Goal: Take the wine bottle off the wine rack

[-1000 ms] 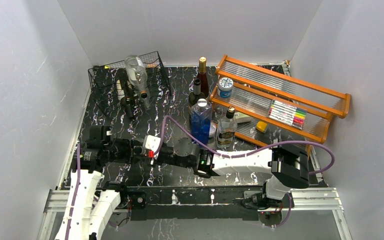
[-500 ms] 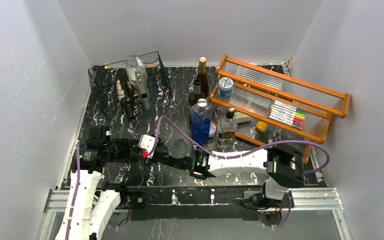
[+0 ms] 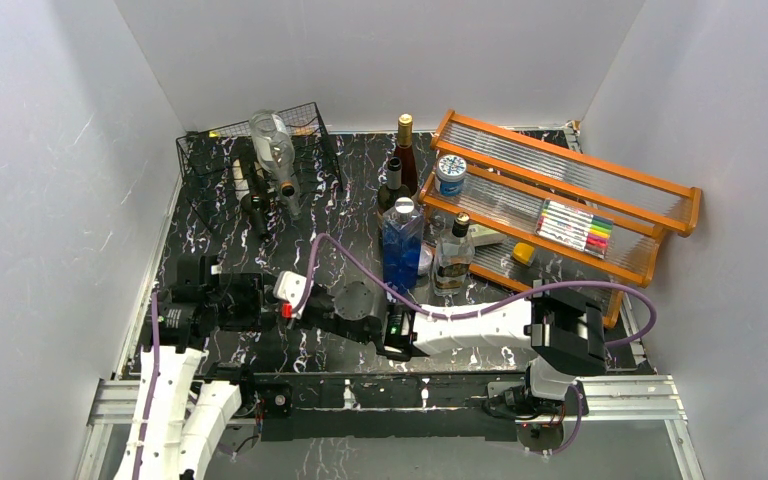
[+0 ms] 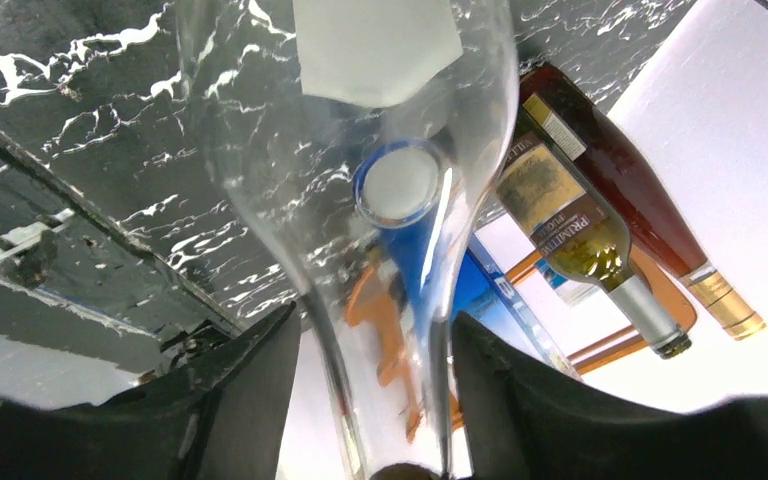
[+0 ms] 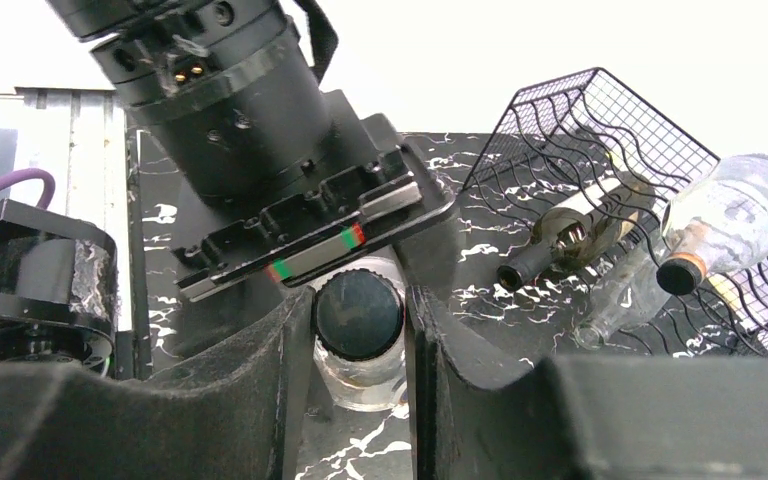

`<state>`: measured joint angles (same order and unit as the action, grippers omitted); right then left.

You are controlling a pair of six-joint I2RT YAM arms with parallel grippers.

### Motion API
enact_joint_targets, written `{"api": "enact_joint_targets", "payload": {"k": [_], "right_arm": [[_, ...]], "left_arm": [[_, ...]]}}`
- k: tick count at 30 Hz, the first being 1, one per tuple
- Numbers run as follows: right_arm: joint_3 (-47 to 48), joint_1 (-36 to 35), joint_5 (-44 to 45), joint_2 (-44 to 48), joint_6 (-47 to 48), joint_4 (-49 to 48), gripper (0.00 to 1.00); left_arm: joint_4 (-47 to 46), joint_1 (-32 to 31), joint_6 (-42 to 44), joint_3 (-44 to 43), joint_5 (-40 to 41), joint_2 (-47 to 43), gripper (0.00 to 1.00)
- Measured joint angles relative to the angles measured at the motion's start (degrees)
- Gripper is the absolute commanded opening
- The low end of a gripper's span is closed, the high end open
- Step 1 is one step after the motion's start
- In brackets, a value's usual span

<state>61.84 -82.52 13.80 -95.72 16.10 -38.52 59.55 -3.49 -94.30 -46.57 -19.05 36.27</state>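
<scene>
A clear glass wine bottle with a white label is held low over the table at near left, away from the rack. My left gripper is opening around its narrowing neck, also in the top view. My right gripper is shut on the bottle's black cap, right against the left gripper, and shows in the top view. The black wire wine rack stands at the far left and still holds a clear bottle and a dark bottle; it also shows in the right wrist view.
A blue bottle, a small clear bottle and two dark bottles stand mid-table. The orange tiered shelf with markers fills the right. White walls enclose the table. A purple cable loops over the right arm.
My right arm has barely moved and its gripper is still against the left gripper, over the bottle's cap. The left gripper has barely moved.
</scene>
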Motion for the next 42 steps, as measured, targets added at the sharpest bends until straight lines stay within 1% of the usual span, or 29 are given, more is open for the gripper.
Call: {"api": "enact_joint_targets", "payload": {"k": [1,2,3,9,13,19,22,24,26,27,30,32,33,37,42], "right_arm": [[0.0,0.0,0.3,0.0,0.0,0.0,0.0],[0.0,0.0,0.4,0.1,-0.3,-0.1,0.0],[0.0,0.1,0.5,0.1,-0.7,-0.1,0.0],[0.0,0.4,1.4,0.4,-1.8,0.4,0.0],[0.0,0.4,2.4,1.6,-2.5,2.9,0.0],[-0.2,0.4,3.8,5.9,-4.3,10.5,0.0],[-0.9,0.4,6.0,10.7,-5.5,16.3,0.0],[-2.0,0.4,8.4,14.3,-5.7,20.9,0.0],[-3.1,0.3,10.2,17.4,-5.9,24.7,0.0],[-4.2,0.4,11.3,19.7,-6.3,26.7,0.0],[-7.4,0.4,15.3,25.9,-7.2,31.4,0.0],[-8.9,0.4,18.3,29.7,-8.4,35.0,0.0],[-9.2,0.4,18.7,30.3,-8.5,35.4,0.0],[-10.3,0.4,22.3,35.7,-11.7,42.5,0.0],[-9.7,0.8,24.5,37.4,-14.4,47.0,0.0]], "left_arm": [[-0.2,0.0,0.3,0.2,0.0,-0.3,0.88],[-0.3,-0.1,0.6,0.3,-0.1,-0.6,0.97],[-0.5,-0.1,0.6,0.3,-0.7,-1.0,0.98],[-1.7,-0.4,2.1,0.3,-1.7,-1.5,0.98],[-0.7,-0.4,5.8,-1.9,0.6,-0.2,0.98],[3.5,-0.5,16.4,-11.5,11.0,1.2,0.98],[5.2,-0.5,26.1,-18.0,20.3,2.5,0.98],[3.8,-0.5,31.0,-19.6,24.0,1.8,0.98],[2.7,-0.5,34.3,-19.6,24.8,0.6,0.98],[1.6,-0.5,37.3,-19.6,25.1,-0.3,0.98],[0.0,-0.5,47.4,-21.3,26.8,-0.7,0.98],[-4.2,-0.5,55.7,-22.6,26.3,-0.7,0.98],[-4.4,-0.5,56.0,-22.6,26.2,-0.7,0.98],[-11.1,-1.7,64.5,-22.5,23.3,-0.6,0.98],[-15.7,-3.6,69.8,-23.7,20.9,2.3,0.98]]}}
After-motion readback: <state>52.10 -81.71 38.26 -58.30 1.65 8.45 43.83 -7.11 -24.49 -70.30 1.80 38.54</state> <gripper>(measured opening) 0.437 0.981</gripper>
